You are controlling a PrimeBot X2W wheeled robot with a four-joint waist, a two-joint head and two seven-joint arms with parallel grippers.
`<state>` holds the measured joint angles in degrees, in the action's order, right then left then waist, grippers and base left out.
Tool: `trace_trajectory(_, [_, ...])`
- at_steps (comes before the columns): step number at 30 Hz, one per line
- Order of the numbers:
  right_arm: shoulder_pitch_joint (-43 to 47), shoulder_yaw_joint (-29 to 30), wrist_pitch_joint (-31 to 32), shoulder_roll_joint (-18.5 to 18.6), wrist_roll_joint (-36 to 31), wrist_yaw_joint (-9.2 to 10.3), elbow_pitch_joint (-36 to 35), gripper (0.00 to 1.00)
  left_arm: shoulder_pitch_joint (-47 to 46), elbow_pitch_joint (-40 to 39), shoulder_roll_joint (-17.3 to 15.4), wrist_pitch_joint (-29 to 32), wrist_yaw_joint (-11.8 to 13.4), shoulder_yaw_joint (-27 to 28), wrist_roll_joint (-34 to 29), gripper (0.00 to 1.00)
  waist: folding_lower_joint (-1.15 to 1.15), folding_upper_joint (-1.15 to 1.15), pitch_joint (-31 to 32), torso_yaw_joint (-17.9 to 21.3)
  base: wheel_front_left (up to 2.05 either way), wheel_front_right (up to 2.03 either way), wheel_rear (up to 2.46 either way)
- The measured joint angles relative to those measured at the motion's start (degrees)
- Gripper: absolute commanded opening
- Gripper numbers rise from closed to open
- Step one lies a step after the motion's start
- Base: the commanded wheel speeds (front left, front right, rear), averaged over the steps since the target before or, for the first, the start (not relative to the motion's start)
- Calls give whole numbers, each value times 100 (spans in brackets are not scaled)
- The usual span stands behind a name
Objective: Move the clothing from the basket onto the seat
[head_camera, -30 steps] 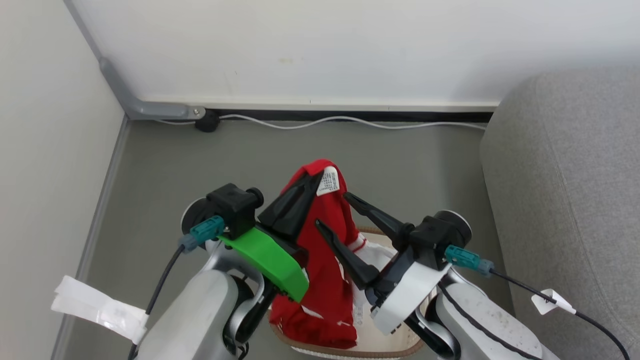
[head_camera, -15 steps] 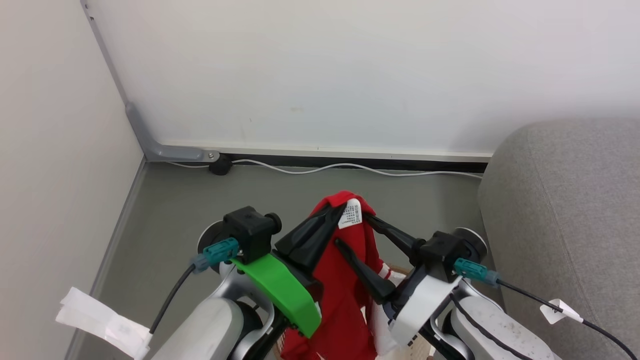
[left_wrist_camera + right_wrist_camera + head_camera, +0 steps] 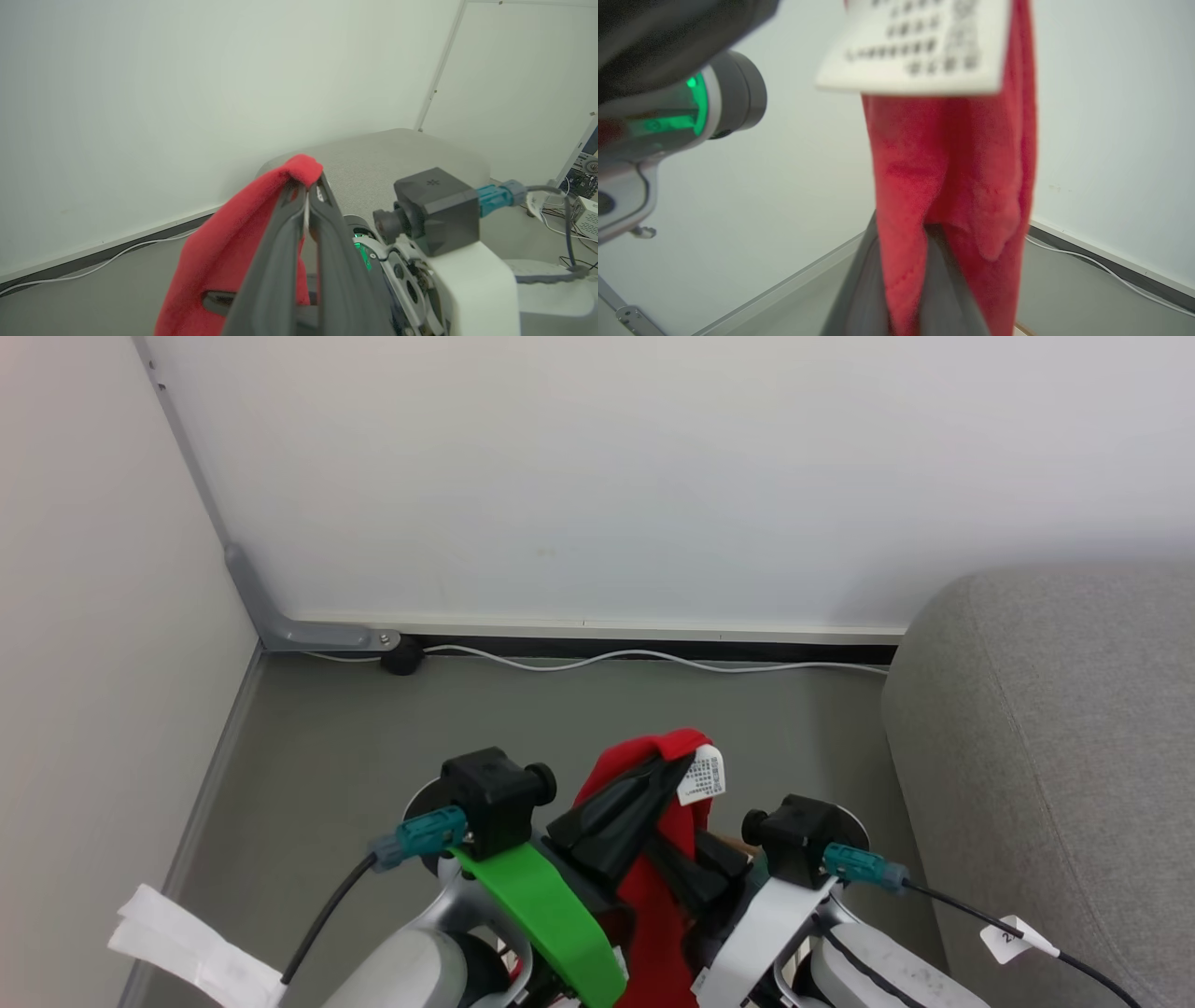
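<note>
A piece of the red clothing (image 3: 658,905) hangs between my arms, its white care label (image 3: 705,775) at the top. My left gripper (image 3: 665,770) is shut on its top fold; the left wrist view shows the fingertips pinching the red clothing (image 3: 233,242) there. My right gripper (image 3: 680,868) is shut on the cloth lower down, and red fabric (image 3: 952,177) runs between its fingers (image 3: 864,289). The grey seat (image 3: 1055,756) stands to the right. A brown sliver of the basket (image 3: 730,844) rim peeks between the arms; the rest is hidden.
White walls meet in a corner at the left. A white cable (image 3: 607,659), a black plug (image 3: 403,659) and a grey bracket (image 3: 308,635) run along the wall's foot. White tape (image 3: 187,943) lies at the lower left. Grey floor lies ahead.
My right gripper has shut on the hanging clothing below the left gripper's hold. The camera has tilted up, so the basket has slipped almost out of view at the bottom.
</note>
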<state>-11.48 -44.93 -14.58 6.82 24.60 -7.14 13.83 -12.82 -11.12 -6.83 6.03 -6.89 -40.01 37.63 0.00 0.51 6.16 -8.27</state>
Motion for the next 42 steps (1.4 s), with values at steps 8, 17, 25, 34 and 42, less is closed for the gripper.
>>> trace_trajectory(8, [-7,-69,0,58,90,0,-225,0,260,-224,-164,-4,311,320,-1,24,0,0,-50,232,0,0,0])
trace_trajectory(17, [-70,245,0,343,121,0,-508,0,611,-268,-281,-111,492,423,-21,100,0,0,-150,715,0,0,0])
trace_trajectory(25, [-80,485,0,572,120,21,-749,0,819,-258,-358,-417,509,431,-280,100,0,0,-280,1280,0,0,0])
trace_trajectory(34, [32,753,0,797,107,265,-1056,0,936,-208,-327,-566,487,289,-302,100,0,0,-473,1974,0,0,0])
trace_trajectory(42, [142,910,0,809,280,280,-1405,0,931,-372,-278,-583,490,237,-375,100,0,0,-767,2574,0,0,0])
